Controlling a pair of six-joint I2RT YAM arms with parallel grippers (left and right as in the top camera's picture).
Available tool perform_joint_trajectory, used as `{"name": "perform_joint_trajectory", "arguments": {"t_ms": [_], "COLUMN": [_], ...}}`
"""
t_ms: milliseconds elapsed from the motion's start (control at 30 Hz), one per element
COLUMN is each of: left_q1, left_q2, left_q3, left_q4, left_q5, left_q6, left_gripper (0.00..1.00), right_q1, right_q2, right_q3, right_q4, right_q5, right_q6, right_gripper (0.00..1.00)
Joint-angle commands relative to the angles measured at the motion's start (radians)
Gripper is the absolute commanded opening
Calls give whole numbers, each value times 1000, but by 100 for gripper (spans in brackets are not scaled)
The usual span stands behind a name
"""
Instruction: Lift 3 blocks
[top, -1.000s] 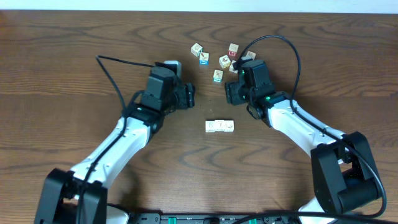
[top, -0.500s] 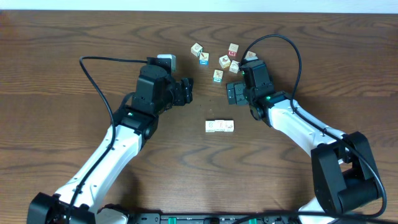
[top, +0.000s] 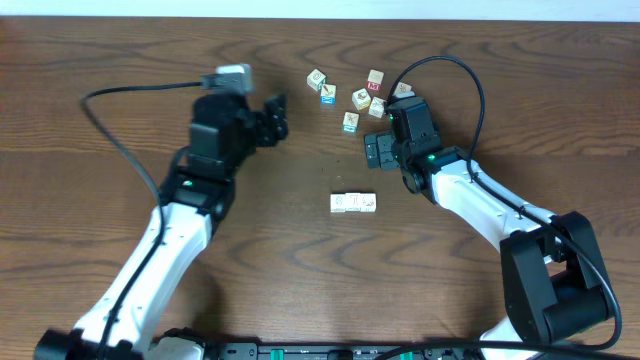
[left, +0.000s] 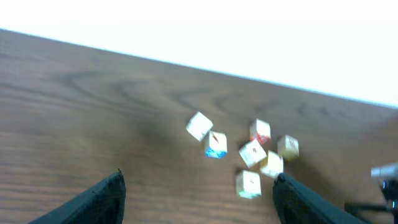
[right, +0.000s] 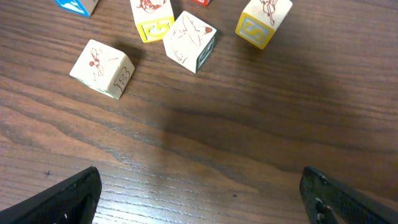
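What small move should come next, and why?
Probably draw the left gripper away from the row of three blocks. The right gripper is open, empty and the nearer one, hovering between that row and the scattered cubes. The left gripper, also open, sits farther off.

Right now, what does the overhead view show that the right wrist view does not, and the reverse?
Only overhead: the row of three pale blocks lying apart, and the left gripper, open. Only right wrist: the printed marks on the nearest cube, seen up close. Both: the loose cubes on the wooden table, and the right gripper, open.
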Motion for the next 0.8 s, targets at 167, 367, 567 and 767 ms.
{"name": "perform_joint_trajectory", "arguments": {"t_ms": [167, 367, 567, 767], "left_q1": [92, 88, 89, 122], "left_q2": [-279, -547, -797, -1017], "left_q3": [25, 10, -75, -233], "left_q4": [-62, -243, -262, -249], "left_q5": [-75, -125, -151, -196], "left_q6": [104, 194, 212, 211], "left_gripper": [77, 77, 77, 77], "right_q1": [-5, -5, -5, -5], "right_q2": [3, 3, 3, 3], "right_q3": [13, 13, 13, 13], "right_q4": [-1, -1, -1, -1], "right_q5": [17, 17, 17, 17], "right_q6": [-8, -8, -8, -8], "right_gripper": [99, 99, 99, 99]}}
